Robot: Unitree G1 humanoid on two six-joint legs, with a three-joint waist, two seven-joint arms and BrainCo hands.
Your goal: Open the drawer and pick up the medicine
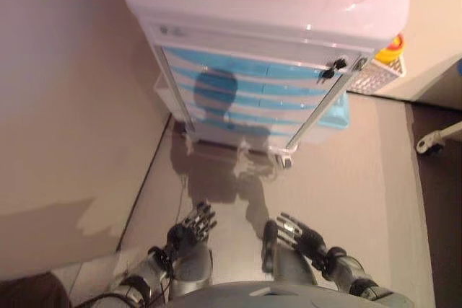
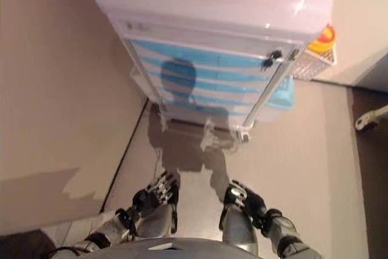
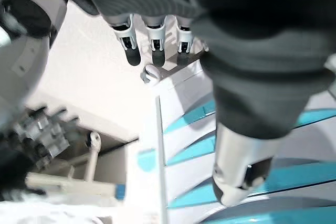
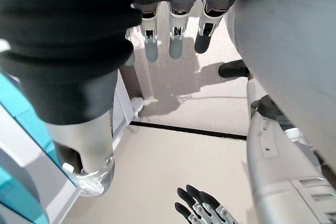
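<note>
left hand: the left hand (image 1: 189,231) hangs low by the robot's side, fingers loose and spread, holding nothing – looks like a rest pose, nowhere near anything to grab.

right hand: same deal on the other side, the right hand (image 1: 302,239) is down low with relaxed, mostly straight fingers and it's empty too. Its wrist view looks past the fingertips at floor, with the cart's edge and the other hand also in view.

floor: plain grey floor (image 1: 339,178) between the hands and the cart, with a dark seam line running along the left near the wall.

cart: a white medical cart (image 1: 267,5) stands ahead, well apart from both hands. It's got a rounded white top and sits on casters, pushed up close to the wall on the left.

drawers: a stack of drawers with blue fronts (image 1: 245,91) runs down the cart's face – all look shut, none pulled out. There's a small dark key or lock (image 1: 330,70) near the top right corner, beside a vertical rail.

medicine: can't see it anywhere, so my guess is it's inside one of the closed drawers.

side stuff: a white wire basket (image 1: 375,73) hangs on the cart's right side with something yellow and red in it.

where it's at: nothing started yet, I'd say; the drawers are too far to reach from here, so closing that gap comes first.
</note>
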